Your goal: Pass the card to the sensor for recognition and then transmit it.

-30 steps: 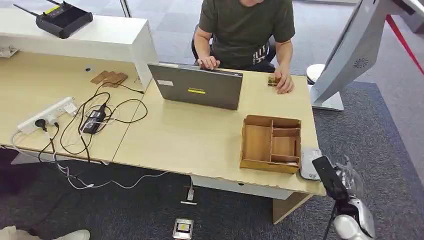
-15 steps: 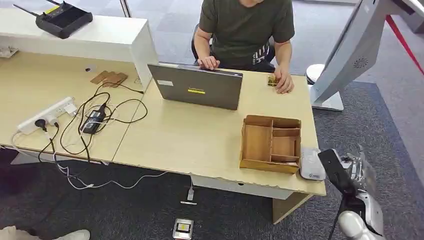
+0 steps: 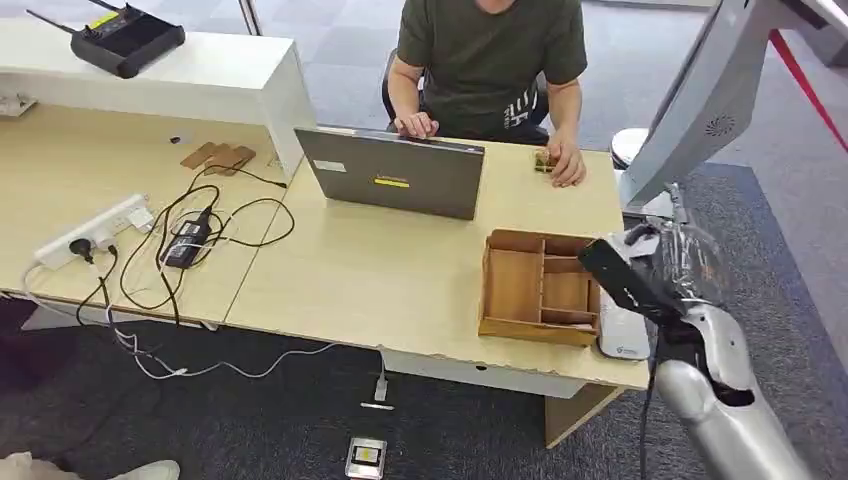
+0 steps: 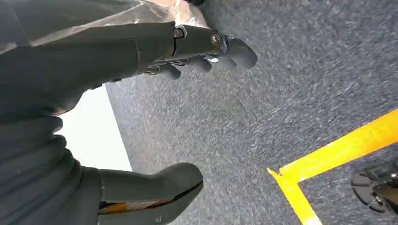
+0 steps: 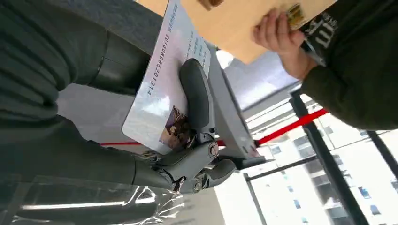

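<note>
My right hand (image 3: 682, 262) hangs over the table's right end and pinches a white card (image 3: 622, 282). The card hovers tilted above a white sensor pad (image 3: 622, 340) lying on the table beside a wooden compartment box (image 3: 540, 288). In the right wrist view the card (image 5: 169, 89) shows a printed number and a small photo, with the thumb (image 5: 197, 101) pressed across its face. My left hand (image 4: 94, 61) hangs over dark carpet, fingers apart from the thumb, holding nothing.
A person (image 3: 490, 60) sits behind an open laptop (image 3: 392, 175), one hand resting on a small object (image 3: 545, 160) at the desk's far right. A white kiosk stand (image 3: 690, 110) rises close to my right arm. A power strip with cables (image 3: 95, 228) lies at the left.
My right arm has risen from below the table's front corner and swung inward, carrying the card up over the sensor pad and the box's right edge.
</note>
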Motion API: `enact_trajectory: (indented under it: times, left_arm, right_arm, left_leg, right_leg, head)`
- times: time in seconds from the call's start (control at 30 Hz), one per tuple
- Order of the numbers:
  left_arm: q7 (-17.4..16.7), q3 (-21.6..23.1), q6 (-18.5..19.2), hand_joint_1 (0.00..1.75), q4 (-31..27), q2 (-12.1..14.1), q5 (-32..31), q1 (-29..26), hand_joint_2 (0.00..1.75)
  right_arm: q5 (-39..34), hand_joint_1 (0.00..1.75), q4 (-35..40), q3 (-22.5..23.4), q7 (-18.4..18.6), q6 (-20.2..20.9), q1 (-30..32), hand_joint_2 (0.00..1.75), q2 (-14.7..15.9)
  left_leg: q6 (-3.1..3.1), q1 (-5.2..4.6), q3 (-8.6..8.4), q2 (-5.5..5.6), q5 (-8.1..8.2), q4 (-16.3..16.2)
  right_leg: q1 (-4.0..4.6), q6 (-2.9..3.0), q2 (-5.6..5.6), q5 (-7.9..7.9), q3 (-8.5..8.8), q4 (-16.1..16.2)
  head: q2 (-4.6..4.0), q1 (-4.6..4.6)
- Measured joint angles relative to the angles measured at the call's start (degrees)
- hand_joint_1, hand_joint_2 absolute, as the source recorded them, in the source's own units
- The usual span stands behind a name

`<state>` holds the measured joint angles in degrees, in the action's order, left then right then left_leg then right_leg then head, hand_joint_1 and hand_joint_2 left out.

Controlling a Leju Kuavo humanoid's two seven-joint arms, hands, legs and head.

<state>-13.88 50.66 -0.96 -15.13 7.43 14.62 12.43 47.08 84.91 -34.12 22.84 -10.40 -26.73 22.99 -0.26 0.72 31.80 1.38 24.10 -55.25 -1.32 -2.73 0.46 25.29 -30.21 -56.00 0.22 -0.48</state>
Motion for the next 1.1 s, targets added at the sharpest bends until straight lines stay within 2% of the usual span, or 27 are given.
enact_trajectory:
  times: [0.33,0.57,1.07,1.1]
  left_arm:
    - [-1.5,2.0,1.9,0.00,-0.4,-0.8,-2.2,2.5,1.75]
    - [-2.5,3.1,2.1,0.00,-0.4,-1.7,-3.0,3.6,1.75]
    - [-4.0,4.3,2.0,0.00,-0.4,-2.5,-3.3,4.4,1.75]
    - [-4.0,4.3,2.0,0.00,-0.4,-2.5,-3.2,4.4,1.75]
  right_arm:
    - [4.0,1.75,-5.7,-7.7,0.9,5.6,-10.2,1.75,-7.0]
    - [4.1,1.75,-11.4,-10.1,0.9,5.5,-13.6,1.75,-11.1]
    - [4.4,1.75,-18.6,-12.2,-1.1,4.3,-15.0,1.75,-14.4]
    - [4.4,0.00,-19.1,-12.2,-1.3,4.3,-15.1,1.75,-14.6]
  left_leg:
    - [-0.01,0.01,0.07,0.02,-0.02,0.0]
    - [-0.01,0.01,0.07,0.04,-0.02,0.0]
    - [-0.01,0.01,0.06,0.01,-0.02,0.0]
    - [-0.01,0.01,0.06,0.00,-0.02,0.0]
  right_leg:
    - [0.00,0.00,0.00,0.00,-0.06,0.0]
    - [0.00,0.00,0.00,0.00,-0.08,0.0]
    - [0.00,0.01,0.01,-0.01,-0.11,0.0]
    - [0.00,0.01,0.01,-0.01,-0.11,0.0]
  head:
    - [0.00,0.00]
    - [0.00,0.02]
    - [0.00,0.00]
    - [0.00,0.00]
